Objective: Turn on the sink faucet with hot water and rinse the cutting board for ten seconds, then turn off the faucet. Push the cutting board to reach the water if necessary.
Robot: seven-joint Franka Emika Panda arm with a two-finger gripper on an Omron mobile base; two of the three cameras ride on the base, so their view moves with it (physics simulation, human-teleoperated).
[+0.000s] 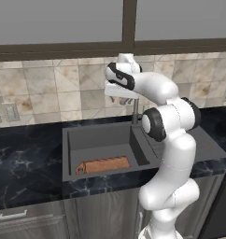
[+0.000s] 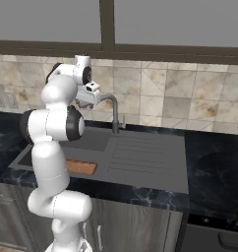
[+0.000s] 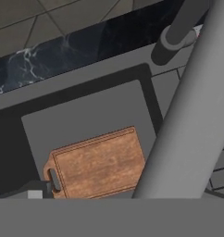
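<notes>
Reddish-brown wood-grain cutting board [image 3: 97, 164] in a dark grey matte sink [image 1: 98, 135]; black counter [image 1: 26, 163] with white marble veining; beige tiled wall [image 2: 180, 98].

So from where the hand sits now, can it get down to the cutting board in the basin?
Probably yes. The hand is up beside the sink faucet, with the cutting board lying flat in the open sink below; only the faucet's spout crosses the hand view.

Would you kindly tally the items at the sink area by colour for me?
Dark grey: 2, the sink and the sink faucet
Reddish-brown: 1, the cutting board
Total: 3
</notes>
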